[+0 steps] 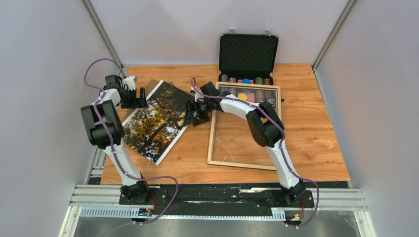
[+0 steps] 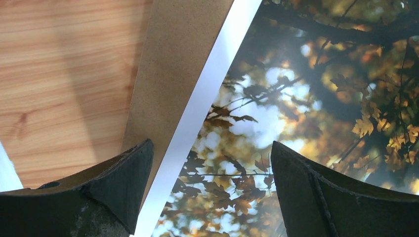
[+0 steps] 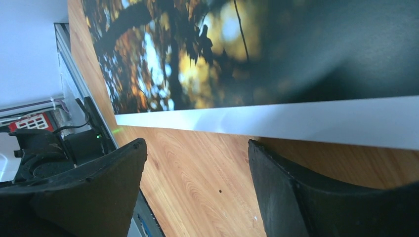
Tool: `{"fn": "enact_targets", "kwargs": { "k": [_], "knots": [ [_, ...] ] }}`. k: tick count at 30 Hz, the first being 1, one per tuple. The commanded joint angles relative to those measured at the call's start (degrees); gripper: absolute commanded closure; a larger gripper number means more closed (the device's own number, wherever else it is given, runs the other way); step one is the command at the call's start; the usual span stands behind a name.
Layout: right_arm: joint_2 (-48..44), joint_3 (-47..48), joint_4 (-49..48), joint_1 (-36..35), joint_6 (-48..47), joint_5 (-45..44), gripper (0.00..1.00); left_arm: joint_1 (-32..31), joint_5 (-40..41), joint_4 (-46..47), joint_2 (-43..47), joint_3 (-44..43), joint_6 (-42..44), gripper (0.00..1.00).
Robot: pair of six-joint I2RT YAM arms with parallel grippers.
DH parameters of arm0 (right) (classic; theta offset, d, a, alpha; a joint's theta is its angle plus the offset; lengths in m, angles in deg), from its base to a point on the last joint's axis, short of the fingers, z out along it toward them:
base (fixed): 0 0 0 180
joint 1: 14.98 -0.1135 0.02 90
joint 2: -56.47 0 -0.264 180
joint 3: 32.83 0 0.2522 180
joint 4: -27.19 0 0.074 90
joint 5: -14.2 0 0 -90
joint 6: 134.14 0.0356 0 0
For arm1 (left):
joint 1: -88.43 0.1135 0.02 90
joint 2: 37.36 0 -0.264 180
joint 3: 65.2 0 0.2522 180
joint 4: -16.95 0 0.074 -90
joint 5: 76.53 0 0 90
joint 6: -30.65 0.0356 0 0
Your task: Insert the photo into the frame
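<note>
- Black fingers [image 2: 113, 192] of the left gripper [image 2: 211, 143] stand spread about as wide as they go, with nothing clamped. The gap between them straddles the white side strip of the photo [image 2: 306, 89], which lies below the tips, not in a grip.
- Just outside the finger on the left of that wrist view, a brown backing panel [image 2: 173, 64] sticks out from under the print. Past it is the bare wood-grain table [image 2: 64, 74].
- The right gripper [image 3: 196, 142] is also well open, a little narrower, and empty. Only table shows between its fingers.
- The photo's other white edge crosses just ahead of the right gripper's tips. Whether they touch it cannot be told.
- From overhead, the two grippers sit at opposite long edges of the photo. It lies slanted between them, picture side up, on the panel.
- On the side of the right gripper away from the print, and apart from it, the frame [image 1: 242, 165] lies flat with its light wood upward. Table grain shows through its opening.
- The frame's far end reaches over the chip tray of an open black chip case [image 1: 247, 52], whose lid stands upright at the table's far edge.
- Pale walls [image 1: 197, 24] close in the far side and both flanks, and metal rails [image 1: 336, 200] run along the near edge under the arm bases.
</note>
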State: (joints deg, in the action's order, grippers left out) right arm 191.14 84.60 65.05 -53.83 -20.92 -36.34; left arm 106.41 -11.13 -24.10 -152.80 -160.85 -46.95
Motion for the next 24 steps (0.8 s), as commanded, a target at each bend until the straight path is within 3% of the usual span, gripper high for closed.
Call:
{"fn": "enact_targets", "kwargs": {
  "k": [1,24],
  "knots": [
    [2.9,1.5,0.1,0.6,1.9,0.6,0.21,-0.9,-3.6,-3.3,2.5,4.2,-0.3,0.05],
    [4.0,-1.1,-7.2,3.7,6.7,5.9,0.31,-0.9,-5.1,-2.7,7.8,11.2,-0.5,0.07]
  ]
}}
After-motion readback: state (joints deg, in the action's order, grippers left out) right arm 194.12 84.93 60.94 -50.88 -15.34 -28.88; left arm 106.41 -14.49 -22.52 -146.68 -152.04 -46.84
